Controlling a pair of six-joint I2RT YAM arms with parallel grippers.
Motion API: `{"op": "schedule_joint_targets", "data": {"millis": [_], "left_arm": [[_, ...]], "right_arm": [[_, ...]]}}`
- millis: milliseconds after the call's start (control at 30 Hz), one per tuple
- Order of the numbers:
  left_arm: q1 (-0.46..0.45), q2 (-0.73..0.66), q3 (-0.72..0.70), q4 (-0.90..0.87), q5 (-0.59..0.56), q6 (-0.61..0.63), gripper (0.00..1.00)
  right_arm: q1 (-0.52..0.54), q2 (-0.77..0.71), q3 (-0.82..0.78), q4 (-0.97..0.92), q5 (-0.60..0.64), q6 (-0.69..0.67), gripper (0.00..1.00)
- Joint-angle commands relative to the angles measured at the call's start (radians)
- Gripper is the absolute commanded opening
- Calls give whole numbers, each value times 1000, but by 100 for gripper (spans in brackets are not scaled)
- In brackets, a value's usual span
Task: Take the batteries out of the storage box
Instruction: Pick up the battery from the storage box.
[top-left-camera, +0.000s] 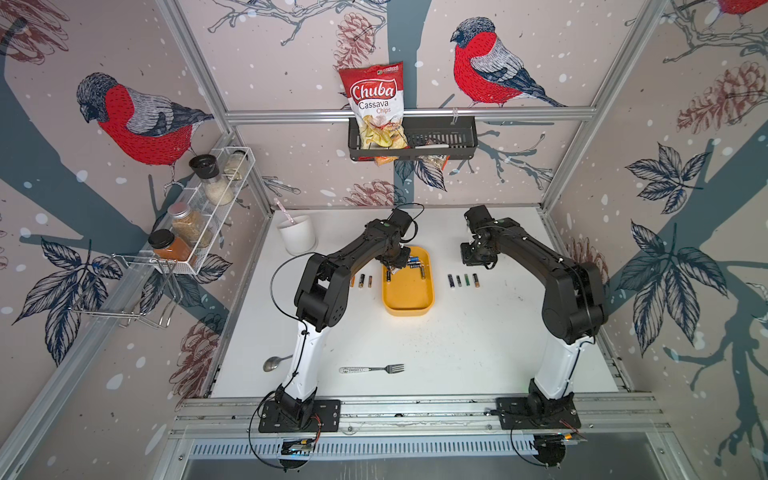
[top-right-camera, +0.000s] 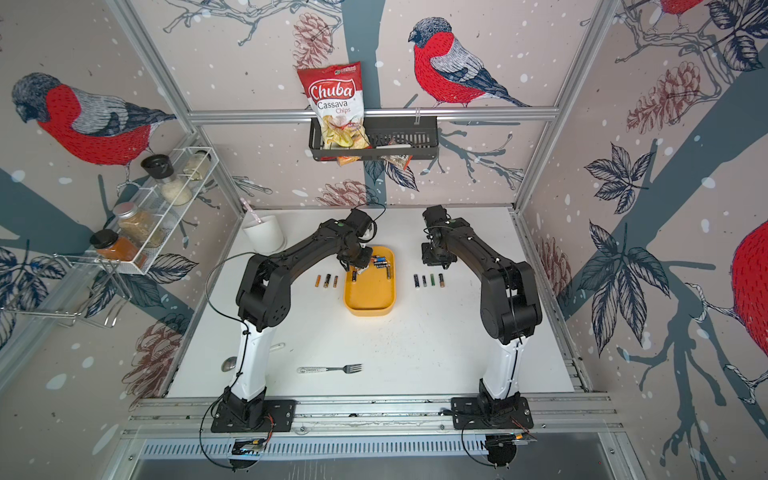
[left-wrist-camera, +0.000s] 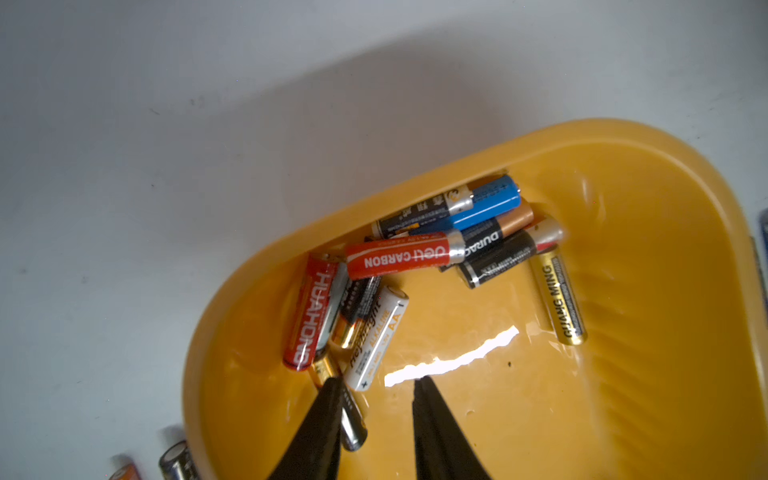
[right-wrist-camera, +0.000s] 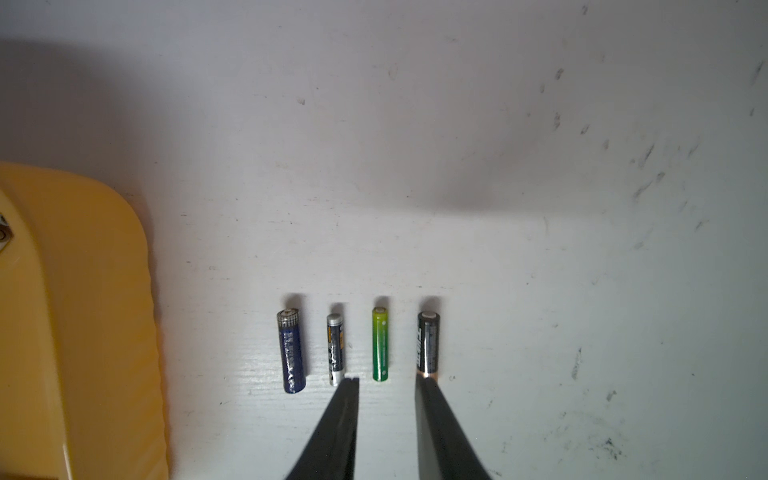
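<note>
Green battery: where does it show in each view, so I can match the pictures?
Top view: green battery, third of four in the row on the robot's right of the yellow storage box.
Top view: green battery, same spot.
Left wrist: not in it.
Right wrist: third from the box, ahead of the right gripper.
Shared landmark: the box, in all four.

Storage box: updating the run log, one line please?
left gripper: open, over storage box | right gripper: open, near row of four batteries | battery pile: in box

Both top views look steeply down from high on the whole table (top-left-camera: 478, 332), storage box (top-left-camera: 407, 297) central. Wrist views sit close: left over the box interior, right beside the box, both sharing its rim.
</note>
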Motion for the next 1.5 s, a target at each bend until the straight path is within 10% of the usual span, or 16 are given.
{"op": "schedule_joint_targets", "data": {"millis": [0,1467], "left_arm": [[-4,20,15,-2,21,18,34],[-18,40,-31,39,70,-24,18]], "right_arm": [[3,3,4,-27,-1,6,30],[34,21,32,-30,-10,6,30]]}}
